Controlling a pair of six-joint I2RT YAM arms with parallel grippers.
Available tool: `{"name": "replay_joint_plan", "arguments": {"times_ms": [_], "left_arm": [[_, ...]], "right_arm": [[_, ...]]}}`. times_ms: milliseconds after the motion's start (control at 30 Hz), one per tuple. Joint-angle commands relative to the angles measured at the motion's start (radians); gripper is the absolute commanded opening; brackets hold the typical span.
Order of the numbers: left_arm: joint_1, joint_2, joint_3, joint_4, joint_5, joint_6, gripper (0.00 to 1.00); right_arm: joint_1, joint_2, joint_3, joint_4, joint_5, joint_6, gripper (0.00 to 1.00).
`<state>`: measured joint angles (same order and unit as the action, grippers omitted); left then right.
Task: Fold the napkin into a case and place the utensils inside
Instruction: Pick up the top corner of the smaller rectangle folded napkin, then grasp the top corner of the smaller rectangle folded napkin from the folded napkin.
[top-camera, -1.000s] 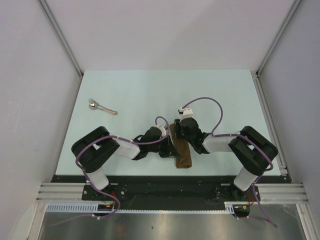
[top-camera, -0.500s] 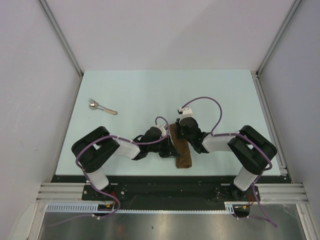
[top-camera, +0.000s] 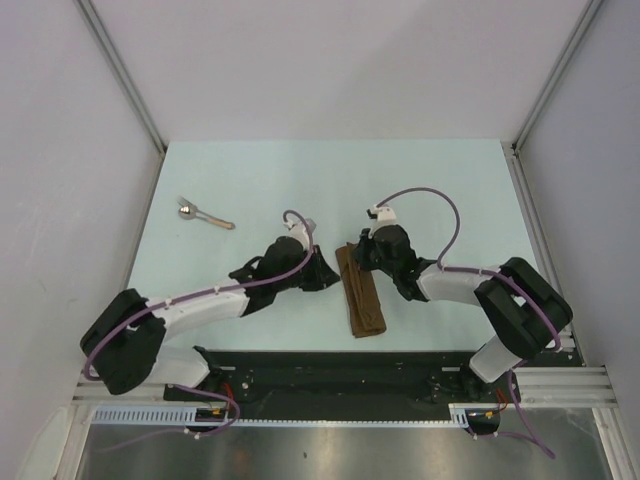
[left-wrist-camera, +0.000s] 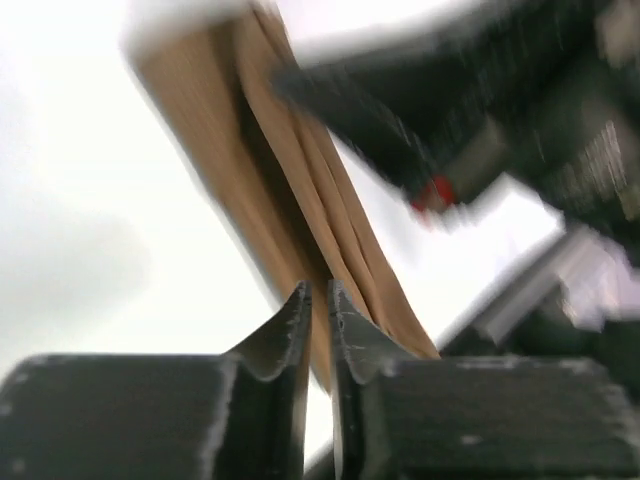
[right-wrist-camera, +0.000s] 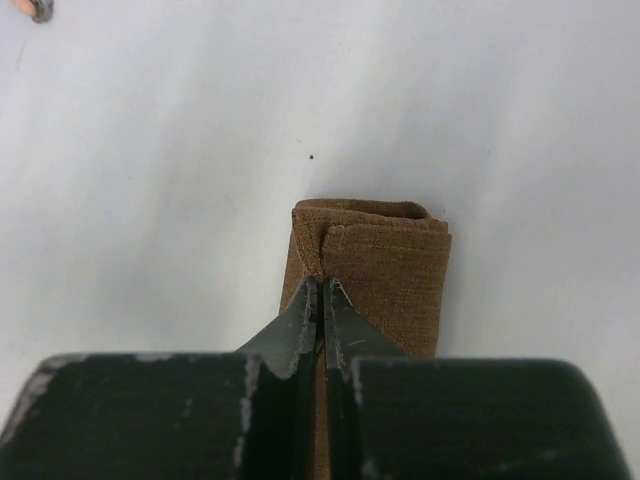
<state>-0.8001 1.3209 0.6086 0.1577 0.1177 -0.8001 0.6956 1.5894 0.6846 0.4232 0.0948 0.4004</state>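
Note:
The napkin lies folded as a narrow dark-brown case (top-camera: 362, 298) near the table's front middle, running near to far. My right gripper (top-camera: 361, 253) is at its far end; in the right wrist view the gripper (right-wrist-camera: 321, 285) is shut with its tips on the edge of the top flap of the case (right-wrist-camera: 390, 270). My left gripper (top-camera: 326, 273) is just left of the case, apart from it. In the left wrist view it (left-wrist-camera: 319, 295) is shut and empty, with the case (left-wrist-camera: 290, 190) beyond it. The utensils (top-camera: 203, 214) lie at the far left.
The pale table (top-camera: 450, 190) has white walls on three sides and a metal rail along its front edge (top-camera: 540, 250). The left arm stretches from the front left corner toward the middle. The right arm's body shows blurred in the left wrist view (left-wrist-camera: 500, 90).
My left arm has swung out and straightened, and its gripper has drawn back left off the case. The right gripper has stayed at the case's far end, shifting slightly.

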Motion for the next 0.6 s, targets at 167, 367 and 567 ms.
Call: {"name": "replay_joint_plan", "arguments": {"times_ms": [167, 367, 567], "left_arm": [[0.032, 0.29, 0.252, -0.021, -0.144, 0.225, 0.13], [0.032, 0.38, 0.321, -0.018, -0.168, 0.302, 0.19], [0.03, 0.429, 0.335, 0.006, -0.182, 0.317, 0.28]], "right_arm": [[-0.033, -0.043, -0.03, 0.005, -0.075, 0.136, 0.0], [-0.039, -0.063, -0.06, 0.017, -0.066, 0.169, 0.0], [-0.045, -0.065, -0.065, 0.019, -0.066, 0.173, 0.0]]}}
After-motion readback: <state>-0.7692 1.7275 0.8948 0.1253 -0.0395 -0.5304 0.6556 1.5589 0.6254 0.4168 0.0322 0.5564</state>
